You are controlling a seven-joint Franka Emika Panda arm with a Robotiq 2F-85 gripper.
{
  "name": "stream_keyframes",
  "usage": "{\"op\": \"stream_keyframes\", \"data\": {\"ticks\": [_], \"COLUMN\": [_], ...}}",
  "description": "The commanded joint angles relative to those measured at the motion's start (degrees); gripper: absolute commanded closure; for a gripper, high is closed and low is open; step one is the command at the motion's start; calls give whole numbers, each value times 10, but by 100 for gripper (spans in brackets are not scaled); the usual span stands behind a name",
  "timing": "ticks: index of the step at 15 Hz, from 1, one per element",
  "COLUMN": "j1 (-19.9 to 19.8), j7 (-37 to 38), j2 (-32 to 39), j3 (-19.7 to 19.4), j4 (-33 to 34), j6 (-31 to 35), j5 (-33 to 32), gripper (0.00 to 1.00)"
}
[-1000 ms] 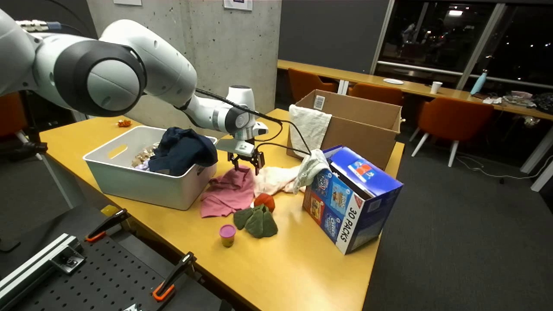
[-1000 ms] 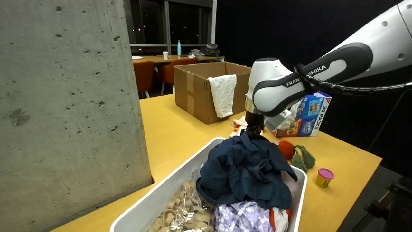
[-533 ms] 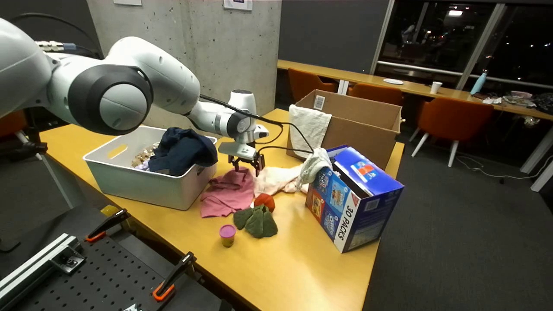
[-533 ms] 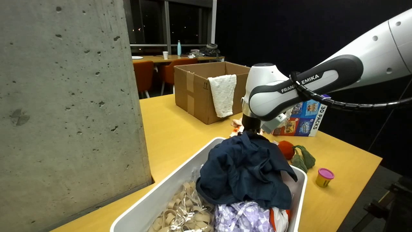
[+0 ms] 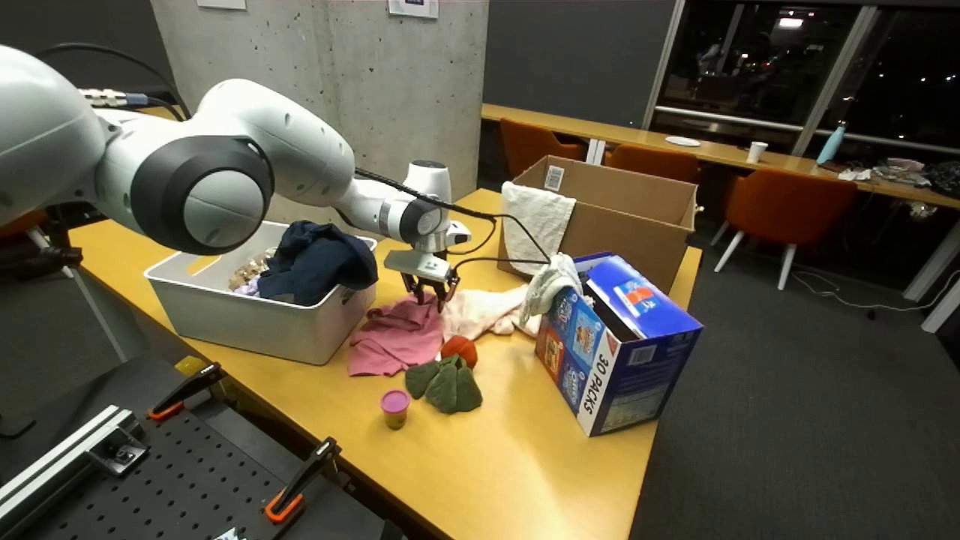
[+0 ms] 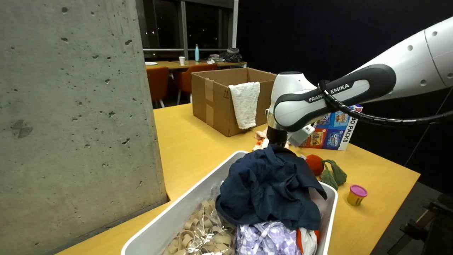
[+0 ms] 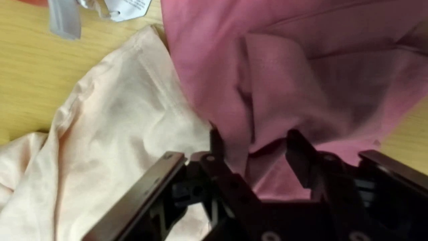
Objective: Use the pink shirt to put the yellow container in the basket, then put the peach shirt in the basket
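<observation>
The pink shirt [image 5: 397, 343] lies crumpled on the table beside the basket [image 5: 247, 326]. It fills much of the wrist view [image 7: 284, 67]. My gripper [image 5: 430, 304] is down at its far end, and in the wrist view the fingertips [image 7: 253, 133] stand apart with pink folds between and beneath them. The peach shirt [image 5: 480, 309] lies beside the pink one and under one finger side in the wrist view [image 7: 113, 134]. The yellow container [image 5: 394, 412] with a purple lid stands upright near the table's front edge. In an exterior view [image 6: 270, 187] navy cloth hides my fingers.
The basket holds the navy cloth, bagged tan loops [image 6: 201, 230] and purple-white fabric [image 6: 267, 239]. A red plush with green leaves [image 5: 450, 382] lies near the pink shirt. A cardboard box [image 5: 622, 232] and a blue snack box [image 5: 637, 375] stand behind; my cable touches the cloth on the latter.
The arm has lowered and the gripper has shifted slightly right and down onto the pink shirt. The fingers have come closer together. The blue snack box has shifted and turned slightly.
</observation>
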Motion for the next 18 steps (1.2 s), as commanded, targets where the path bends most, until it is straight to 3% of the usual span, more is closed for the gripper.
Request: {"op": "stream_keyframes", "data": {"ticks": [1, 4, 9, 18], "j1": [-20, -25, -32, -56], "j7": [-28, -30, -10, 69], "j2": [23, 15, -43, -224], "j3": [23, 28, 35, 17], "j4": [44, 35, -39, -284], "j6": [-21, -19, 8, 122], "j5": [14, 16, 21, 65], "gripper": [79, 99, 99, 99]}}
